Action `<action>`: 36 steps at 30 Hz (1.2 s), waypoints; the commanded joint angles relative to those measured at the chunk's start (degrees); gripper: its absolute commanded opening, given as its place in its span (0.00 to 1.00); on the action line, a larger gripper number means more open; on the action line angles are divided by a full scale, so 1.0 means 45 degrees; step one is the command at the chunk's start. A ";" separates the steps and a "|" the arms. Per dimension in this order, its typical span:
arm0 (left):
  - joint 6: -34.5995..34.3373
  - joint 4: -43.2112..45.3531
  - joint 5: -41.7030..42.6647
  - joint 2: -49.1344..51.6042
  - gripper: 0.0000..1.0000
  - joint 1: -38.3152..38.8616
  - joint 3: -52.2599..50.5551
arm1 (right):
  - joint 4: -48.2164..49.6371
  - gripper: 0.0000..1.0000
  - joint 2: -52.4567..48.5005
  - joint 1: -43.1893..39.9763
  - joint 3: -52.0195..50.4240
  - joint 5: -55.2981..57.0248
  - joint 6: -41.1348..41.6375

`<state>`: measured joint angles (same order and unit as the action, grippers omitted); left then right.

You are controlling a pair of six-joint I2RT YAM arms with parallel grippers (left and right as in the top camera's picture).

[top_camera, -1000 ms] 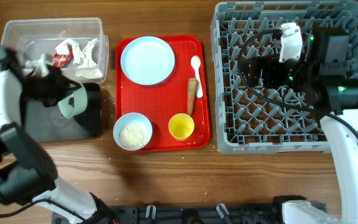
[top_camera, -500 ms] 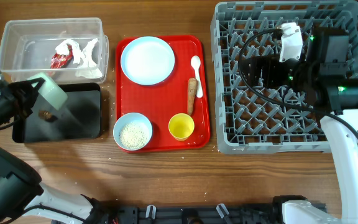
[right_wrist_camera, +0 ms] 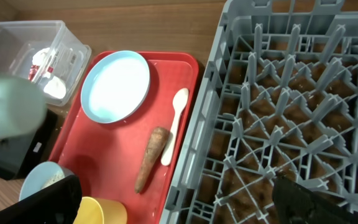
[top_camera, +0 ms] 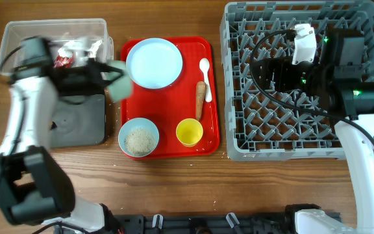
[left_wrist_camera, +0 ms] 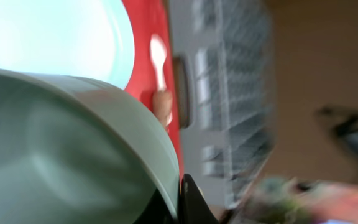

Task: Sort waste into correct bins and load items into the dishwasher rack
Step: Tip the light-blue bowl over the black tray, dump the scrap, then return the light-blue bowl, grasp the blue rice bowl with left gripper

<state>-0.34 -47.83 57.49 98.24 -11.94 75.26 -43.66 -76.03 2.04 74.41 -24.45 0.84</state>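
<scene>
Near the rice bowl (top_camera: 139, 137), left pincer (top_camera: 106, 73) grips a second bowl (top_camera: 119, 79); right pincer (right_wrist_camera: 185, 202) gapes.

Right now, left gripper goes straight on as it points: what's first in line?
The left gripper, holding a teal bowl, points over the red tray at the grey dish rack; probably that first, though it may pass above, height unclear.

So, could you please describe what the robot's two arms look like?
Both have white tubular links with black joints: the left arm, the right arm. The right arm carries looping black cables, a white box-shaped camera module and small green indicator lights.
</scene>
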 commanded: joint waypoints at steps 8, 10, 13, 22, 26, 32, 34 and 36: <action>-0.0801 0.0442 -1.2390 0.1384 0.04 0.7145 -0.0015 | -0.0034 1.00 -0.0146 -0.0005 0.0296 -0.0199 0.0180; -0.0806 0.0442 -1.2764 0.1909 0.04 0.7689 -0.0015 | -0.0049 1.00 -0.0146 -0.0005 0.0296 -0.0199 0.0175; -0.1433 0.0384 -1.3323 0.2603 0.04 0.8218 -0.0015 | -0.0136 1.00 -0.0146 -0.0005 0.0296 -0.0199 0.0170; -0.2346 -0.0573 -1.3323 0.2560 0.99 0.8262 0.0850 | -0.0126 1.00 -0.0146 -0.0005 0.0296 -0.0199 0.0175; -0.4566 -0.2686 -1.3318 0.2268 0.99 0.8262 0.2579 | -0.0155 1.00 -0.0146 -0.0005 0.0296 -0.0199 0.0175; -0.6829 -0.4551 -1.3221 0.2074 0.91 0.8514 0.2419 | -0.0151 1.00 -0.0146 -0.0005 0.0296 -0.0199 0.0165; -0.7334 -0.4668 -1.3236 0.2074 0.89 0.8864 0.1953 | -0.0155 1.00 -0.0146 -0.0005 0.0296 -0.0194 0.0155; -0.7859 -0.4546 -1.3279 0.2074 0.88 0.9126 0.1379 | -0.0165 0.99 -0.0146 -0.0005 0.0296 -0.0194 0.0151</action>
<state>-29.12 -68.53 -1.69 108.42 26.79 85.17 -44.36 -76.05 2.04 74.41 -24.45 0.89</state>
